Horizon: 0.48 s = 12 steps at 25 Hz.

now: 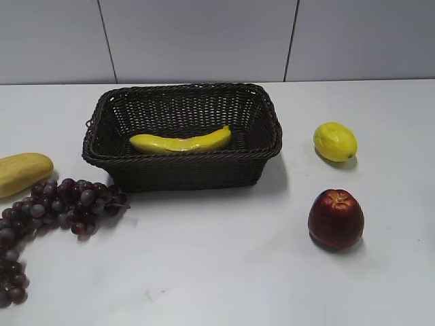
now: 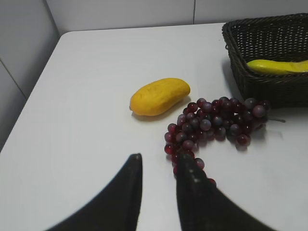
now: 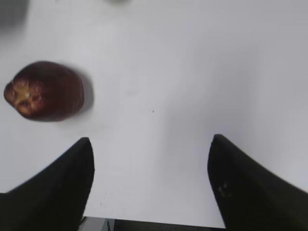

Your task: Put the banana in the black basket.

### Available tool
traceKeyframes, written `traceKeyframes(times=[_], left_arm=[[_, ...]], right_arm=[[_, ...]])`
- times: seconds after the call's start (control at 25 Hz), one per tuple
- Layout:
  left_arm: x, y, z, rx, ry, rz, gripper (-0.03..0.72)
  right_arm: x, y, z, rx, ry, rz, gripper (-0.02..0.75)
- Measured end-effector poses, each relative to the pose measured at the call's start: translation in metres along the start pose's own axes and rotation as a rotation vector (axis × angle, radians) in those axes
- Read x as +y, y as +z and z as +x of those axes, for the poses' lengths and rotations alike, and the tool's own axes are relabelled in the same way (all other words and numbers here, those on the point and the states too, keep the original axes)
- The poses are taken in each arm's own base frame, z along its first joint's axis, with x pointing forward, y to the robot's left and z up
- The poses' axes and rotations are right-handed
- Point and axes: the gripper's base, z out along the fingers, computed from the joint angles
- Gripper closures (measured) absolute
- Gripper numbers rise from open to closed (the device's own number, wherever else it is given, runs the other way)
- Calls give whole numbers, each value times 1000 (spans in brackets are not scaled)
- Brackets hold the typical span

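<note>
The yellow banana (image 1: 181, 142) lies inside the black basket (image 1: 182, 173) at the middle back of the table; it also shows in the left wrist view (image 2: 279, 66) within the basket (image 2: 269, 91). My left gripper (image 2: 160, 163) hangs above the table's left front, fingers a small gap apart and empty, next to the grapes. My right gripper (image 3: 150, 144) is wide open and empty above the table's front edge. Neither gripper shows in the exterior view.
Purple grapes (image 1: 64, 204) (image 2: 216, 125) and a pale-yellow squash-like fruit (image 1: 22, 172) (image 2: 159, 96) lie left of the basket. A lemon (image 1: 335, 141) and a red apple (image 1: 336, 218) (image 3: 44, 90) lie to its right.
</note>
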Motion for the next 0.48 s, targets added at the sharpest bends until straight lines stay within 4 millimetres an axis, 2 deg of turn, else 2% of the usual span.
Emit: traceKeyframes(times=[0.08,0.32,0.48], left_arm=[[0,0,0,0,0,0,451],[0,0,0,0,0,0,451],[0,0,0,0,0,0,451]], right_arm=[[1,-4,35,-39,2,1,180],[4,1,122,-111,3,4,181],[5,-1,161,-192,-3,5,181]])
